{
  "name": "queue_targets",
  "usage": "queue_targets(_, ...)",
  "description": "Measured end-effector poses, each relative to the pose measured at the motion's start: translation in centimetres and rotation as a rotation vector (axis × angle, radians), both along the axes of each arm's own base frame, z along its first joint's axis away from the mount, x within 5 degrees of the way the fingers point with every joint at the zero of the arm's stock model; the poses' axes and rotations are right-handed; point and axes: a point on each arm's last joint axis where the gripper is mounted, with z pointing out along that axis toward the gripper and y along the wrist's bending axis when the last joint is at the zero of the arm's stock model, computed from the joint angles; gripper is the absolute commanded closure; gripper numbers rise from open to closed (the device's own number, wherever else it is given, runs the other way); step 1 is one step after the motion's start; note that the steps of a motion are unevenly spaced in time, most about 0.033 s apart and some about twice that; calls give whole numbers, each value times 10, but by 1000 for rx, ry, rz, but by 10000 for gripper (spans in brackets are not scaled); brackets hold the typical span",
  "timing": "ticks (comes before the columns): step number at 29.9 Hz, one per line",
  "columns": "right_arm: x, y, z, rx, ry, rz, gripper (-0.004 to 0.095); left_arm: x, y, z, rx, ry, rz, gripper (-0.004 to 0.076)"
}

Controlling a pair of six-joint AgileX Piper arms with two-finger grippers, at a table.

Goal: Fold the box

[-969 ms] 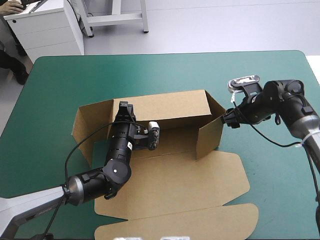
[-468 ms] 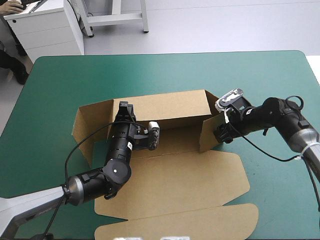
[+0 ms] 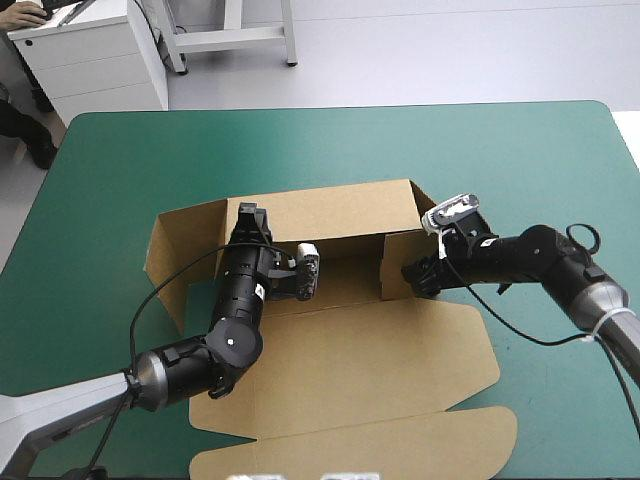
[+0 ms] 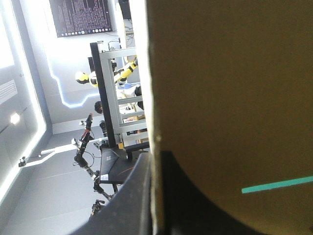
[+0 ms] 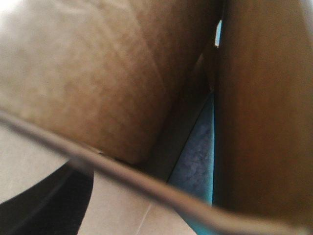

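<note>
The box [image 3: 345, 290] lay at the middle of the surface [image 3: 500, 150], partly formed: the far wall [image 3: 330, 215] was gripped upright by the left pincer [image 3: 250, 212]; a right flap [image 3: 395, 262] was turned inward at the right pincer [image 3: 415, 275], whose hold could not be told. Near panels [image 3: 360, 360] lay flat.

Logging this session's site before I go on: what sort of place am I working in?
Likely a robot test bench, not a packing line: one table with a teal-green cover, a single brown box half raised on it, and the left end effector and right end effector both at its walls.
</note>
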Motion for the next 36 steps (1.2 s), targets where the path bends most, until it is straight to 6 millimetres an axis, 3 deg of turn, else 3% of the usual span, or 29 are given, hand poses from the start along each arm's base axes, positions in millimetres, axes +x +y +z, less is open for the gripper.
queue_targets(7, -19, 21, -6, 4, -183, -60, 238, 0, 0, 0, 0, 1, -1, 734)
queue_targets(19, -26, 36, -10, 39, -316, -169, 241, 0, 0, 0, -4, 0, 0, 734)
queue_targets(22, -24, 36, -9, 42, -332, -188, 394, 0, 0, 0, -4, 0, 0, 734)
queue_targets(26, -24, 35, -8, 41, -342, -196, 869, 0, 0, 0, -4, 0, 0, 734)
queue_targets(27, -23, 35, -8, 41, -347, -201, 921, 0, 0, 0, -4, 0, 0, 734)
queue_targets(36, -22, 32, -7, 42, -365, -233, 927, -1, -1, 0, -9, 0, -2, 728)
